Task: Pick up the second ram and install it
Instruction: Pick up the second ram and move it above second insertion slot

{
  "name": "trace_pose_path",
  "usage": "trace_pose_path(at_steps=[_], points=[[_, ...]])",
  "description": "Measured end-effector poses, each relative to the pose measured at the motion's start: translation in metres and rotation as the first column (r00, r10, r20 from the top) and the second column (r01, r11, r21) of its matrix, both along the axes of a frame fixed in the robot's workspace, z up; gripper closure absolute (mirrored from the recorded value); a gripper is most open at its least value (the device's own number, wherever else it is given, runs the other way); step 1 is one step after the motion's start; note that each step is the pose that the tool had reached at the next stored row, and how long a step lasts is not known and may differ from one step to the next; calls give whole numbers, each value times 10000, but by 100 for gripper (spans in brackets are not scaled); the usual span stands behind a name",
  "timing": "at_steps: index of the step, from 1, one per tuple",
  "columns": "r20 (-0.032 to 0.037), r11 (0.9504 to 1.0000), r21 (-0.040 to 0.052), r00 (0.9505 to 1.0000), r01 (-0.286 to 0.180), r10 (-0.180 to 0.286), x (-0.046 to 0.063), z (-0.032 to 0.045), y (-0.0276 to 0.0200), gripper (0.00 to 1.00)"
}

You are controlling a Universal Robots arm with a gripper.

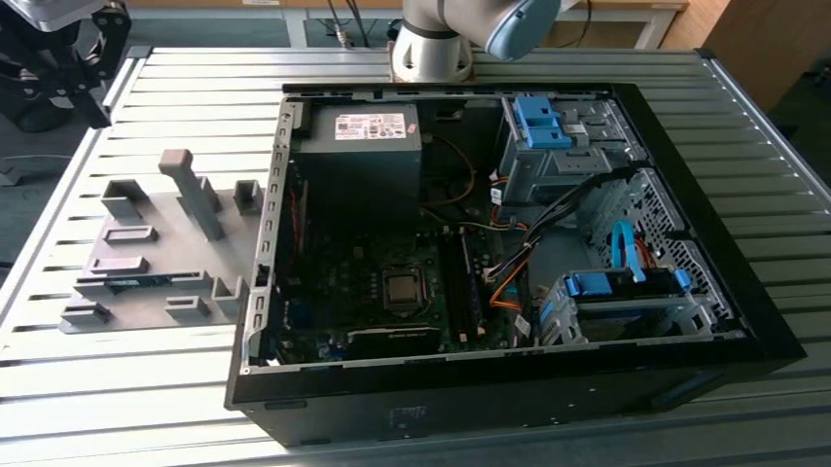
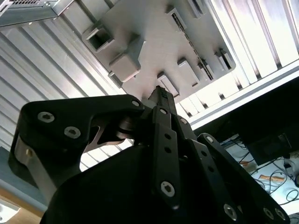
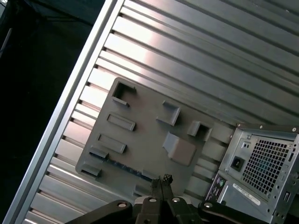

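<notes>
i see the second ram (image 1: 136, 282), a long thin blue-green circuit board strip, lying edge-up in a slot of the flat grey plastic fixture plate (image 1: 169, 253). the plate sits on the ribbed metal table (image 1: 130, 389), just beside the open black computer case (image 1: 454, 418), on the exterior view's left. the black gripper (image 3: 161, 180) hangs above the plate, clear of the ram, its fingers (image 2: 159, 95) pressed together and holding nothing.

One open computer case (image 1: 520, 389), one grey fixture plate (image 1: 162, 258), one ram (image 1: 136, 282), two blue drive brackets (image 1: 536, 122) (image 1: 621, 284).
</notes>
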State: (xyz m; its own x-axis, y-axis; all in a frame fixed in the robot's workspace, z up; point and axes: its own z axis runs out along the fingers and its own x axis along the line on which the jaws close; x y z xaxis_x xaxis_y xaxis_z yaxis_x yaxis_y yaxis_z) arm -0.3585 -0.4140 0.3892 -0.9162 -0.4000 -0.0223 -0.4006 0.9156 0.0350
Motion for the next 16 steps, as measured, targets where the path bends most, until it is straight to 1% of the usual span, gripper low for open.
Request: trace_pose_path(at_steps=[2,4,8,12,16], points=[[0,9996,-1,9996,-295,295,-2,-1,-1,89],[-1,9981,0,9981,-611,611,-4,-3,-1,89],[0,9926,-2,9926,-1212,1212,-6,-5,-1,89],[0,9841,-5,9841,-1779,1779,-8,-7,-1,89],[-3,9726,-15,9726,-2323,2323,-11,-8,-1,89]])
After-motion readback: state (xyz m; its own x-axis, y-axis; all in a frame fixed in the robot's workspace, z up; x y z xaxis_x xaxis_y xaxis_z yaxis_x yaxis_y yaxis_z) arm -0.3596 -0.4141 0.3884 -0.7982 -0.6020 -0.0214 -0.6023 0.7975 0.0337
